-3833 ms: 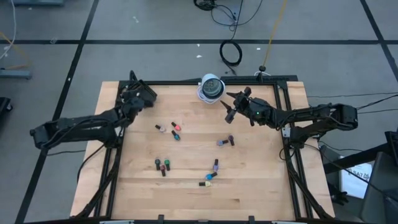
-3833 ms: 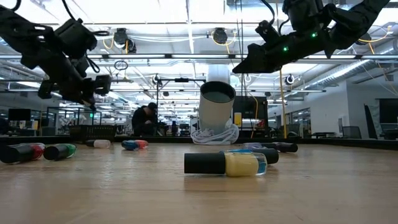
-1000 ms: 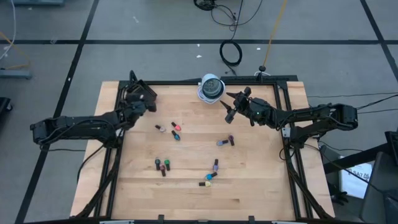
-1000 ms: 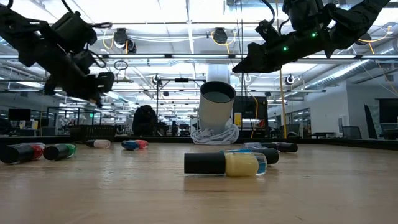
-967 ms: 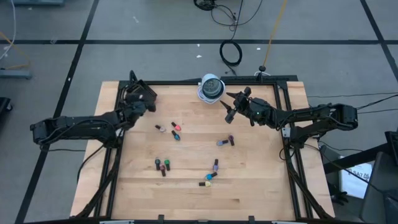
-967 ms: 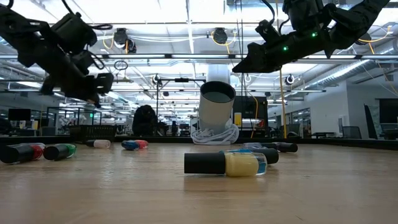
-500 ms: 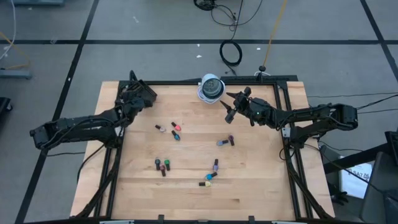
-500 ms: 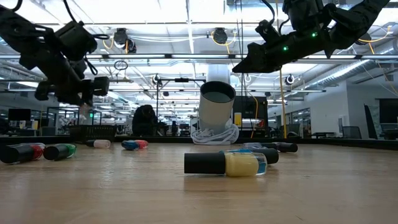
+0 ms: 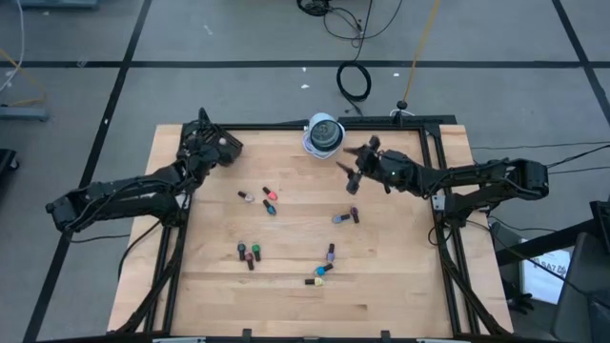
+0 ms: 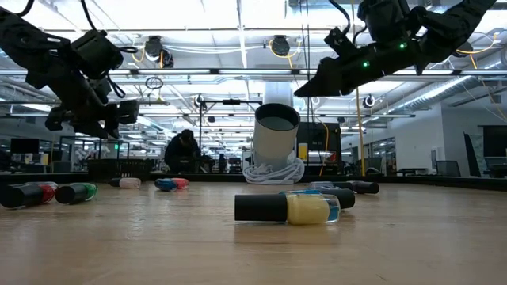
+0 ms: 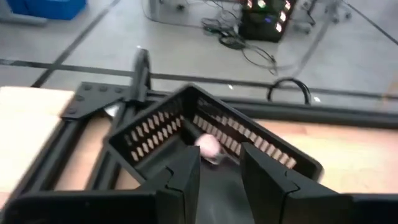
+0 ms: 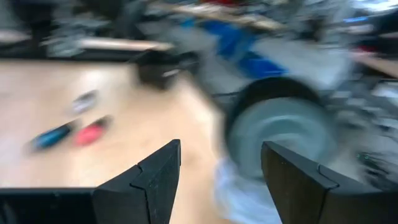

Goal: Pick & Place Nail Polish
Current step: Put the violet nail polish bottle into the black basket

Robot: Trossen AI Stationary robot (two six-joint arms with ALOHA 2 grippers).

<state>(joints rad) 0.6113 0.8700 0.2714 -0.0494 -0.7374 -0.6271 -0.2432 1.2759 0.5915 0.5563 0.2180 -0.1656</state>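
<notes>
Currently left claw [image 11: 214,171] above slotted black tray [image 11: 155,130], fingers slightly parted, empty; pale pink bottle [image 11: 208,146] lies inside tray. Right claw [image 9: 353,171] wide apart, empty, beside white cylinder [image 9: 324,134]. Small glossy dark-capped nail polish bottles [image 9: 250,252] scattered on wooden table [image 9: 400,276], well clear of tray.

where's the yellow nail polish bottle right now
In the high view the yellow nail polish bottle lies at the table's near edge, right of centre, beside a blue bottle; the low view shows it frontmost.
</notes>
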